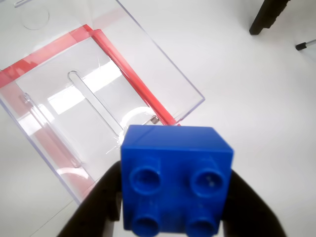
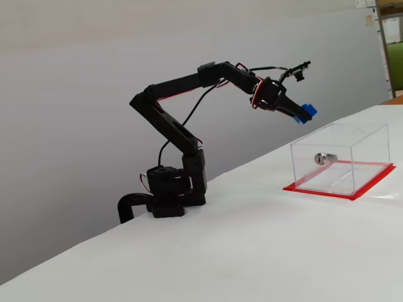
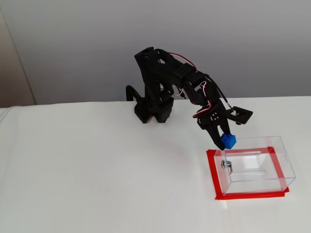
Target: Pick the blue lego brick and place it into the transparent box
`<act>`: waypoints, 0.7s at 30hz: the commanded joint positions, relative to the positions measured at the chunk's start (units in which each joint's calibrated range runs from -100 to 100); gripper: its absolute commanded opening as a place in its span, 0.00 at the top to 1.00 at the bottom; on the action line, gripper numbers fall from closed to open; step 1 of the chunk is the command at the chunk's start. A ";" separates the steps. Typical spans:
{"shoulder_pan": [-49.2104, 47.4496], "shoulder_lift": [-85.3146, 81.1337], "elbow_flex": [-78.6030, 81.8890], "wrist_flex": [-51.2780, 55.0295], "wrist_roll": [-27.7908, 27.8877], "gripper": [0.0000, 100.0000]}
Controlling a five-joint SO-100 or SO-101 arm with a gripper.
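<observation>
Closest to my wrist camera sits the blue lego brick (image 1: 176, 180), pinched between the two dark fingers of my gripper (image 1: 173, 207), its four round sockets facing the lens. Beyond it and to the left in the wrist view lies the transparent box (image 1: 98, 103) on its red base (image 1: 133, 76), resting on the white desk (image 1: 247, 98).

In a fixed view, going left to right, my arm (image 2: 182, 135) reaches out from its base, the gripper (image 2: 296, 112) holds the brick (image 2: 307, 111) up in the air, and the box (image 2: 343, 160) stands lower and further right, its silver lock cylinder (image 2: 322, 157) on the near wall.

As I judge it, the brick hangs near the box's edge, not clearly over the opening; letting go now could bounce it off the rim onto the desk. The clear walls are hard to read, so I could also clip one and shove the box.

The brick itself is small, bright blue, glossy, squarish.
</observation>
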 commanded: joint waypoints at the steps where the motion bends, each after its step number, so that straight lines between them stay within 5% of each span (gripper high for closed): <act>1: -1.89 1.83 -6.52 -0.85 -0.23 0.90; 21: -5.36 14.39 -19.45 -3.55 -0.28 0.89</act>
